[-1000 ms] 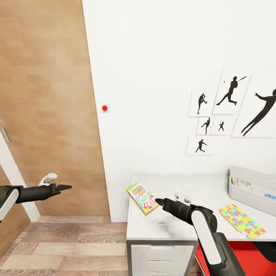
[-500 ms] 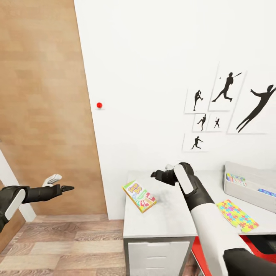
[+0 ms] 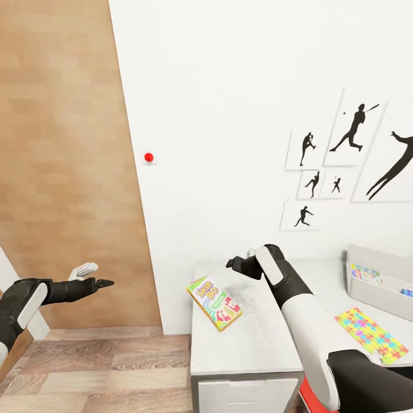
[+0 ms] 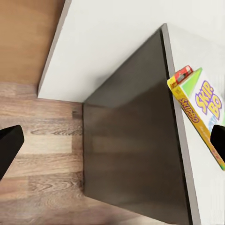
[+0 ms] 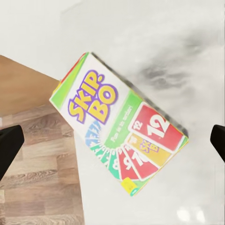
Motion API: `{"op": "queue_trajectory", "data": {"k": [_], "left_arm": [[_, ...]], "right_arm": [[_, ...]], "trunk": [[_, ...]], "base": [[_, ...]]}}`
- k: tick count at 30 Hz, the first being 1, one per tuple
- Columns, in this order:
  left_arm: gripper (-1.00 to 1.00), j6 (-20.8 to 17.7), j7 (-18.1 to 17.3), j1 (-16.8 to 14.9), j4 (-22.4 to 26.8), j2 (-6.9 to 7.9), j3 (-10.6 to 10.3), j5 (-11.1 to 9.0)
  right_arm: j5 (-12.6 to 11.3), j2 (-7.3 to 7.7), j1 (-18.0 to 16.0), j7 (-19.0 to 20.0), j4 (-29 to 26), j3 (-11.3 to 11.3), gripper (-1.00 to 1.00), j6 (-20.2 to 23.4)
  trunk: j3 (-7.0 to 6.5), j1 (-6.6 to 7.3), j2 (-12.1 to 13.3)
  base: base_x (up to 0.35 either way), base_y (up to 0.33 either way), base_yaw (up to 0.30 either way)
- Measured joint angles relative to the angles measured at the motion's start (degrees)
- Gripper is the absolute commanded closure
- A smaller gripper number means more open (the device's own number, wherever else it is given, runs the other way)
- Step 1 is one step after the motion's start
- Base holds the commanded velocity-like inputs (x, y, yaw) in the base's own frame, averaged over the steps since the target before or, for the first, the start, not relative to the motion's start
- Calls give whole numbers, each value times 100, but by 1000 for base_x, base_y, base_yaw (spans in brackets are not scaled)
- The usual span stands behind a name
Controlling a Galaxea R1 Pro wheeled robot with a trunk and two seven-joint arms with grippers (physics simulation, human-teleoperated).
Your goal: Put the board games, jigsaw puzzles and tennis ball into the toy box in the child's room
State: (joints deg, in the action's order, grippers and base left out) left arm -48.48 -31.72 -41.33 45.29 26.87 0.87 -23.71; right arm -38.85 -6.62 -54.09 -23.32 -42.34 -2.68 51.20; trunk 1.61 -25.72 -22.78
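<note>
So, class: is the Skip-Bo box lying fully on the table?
No. The Skip-Bo box lies flat, one corner overhanging the table edge above the floor.

Skip-Bo box (image 3: 214,303) sits at the left edge of the table (image 3: 252,338), one corner poking out over the side. Right gripper (image 3: 234,264) hangs above the tabletop near the wall. Left gripper (image 3: 102,283) is out over the wood floor (image 3: 103,367). Puzzle (image 3: 373,335) and toy box (image 3: 378,278) are off to the right

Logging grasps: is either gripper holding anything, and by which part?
Nothing is held. The right gripper hangs open above the board game; the left gripper is open too.
</note>
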Motion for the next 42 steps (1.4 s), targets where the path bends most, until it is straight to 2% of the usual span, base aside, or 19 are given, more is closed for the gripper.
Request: {"op": "queue_trajectory", "data": {"k": [16, 22, 35, 42], "left_arm": [[-100, 0, 33, 0, 2, -32, 1, -10], [-100, 0, 37, 0, 4, -104, 1, 4], [-100, 10, 27, -1, 3, -129, 0, -2], [-100, 4, 21, -1, 5, -129, 0, -1]], "right_arm": [[17, 1, 0, 0, 26, -8, -100, -12], [25, 22, 6, -1, 35, -6, -100, -17], [27, 84, 9, 2, 55, 4, -100, -19], [31, 81, 9, 3, 56, 0, -100, -21]], "trunk": [[9, -1, 0], [18, -1, 0], [19, -2, 0], [19, -2, 0]], "base": [[88, -5, 228], [141, -150, 189], [43, -102, -134], [16, 93, -16]]}}
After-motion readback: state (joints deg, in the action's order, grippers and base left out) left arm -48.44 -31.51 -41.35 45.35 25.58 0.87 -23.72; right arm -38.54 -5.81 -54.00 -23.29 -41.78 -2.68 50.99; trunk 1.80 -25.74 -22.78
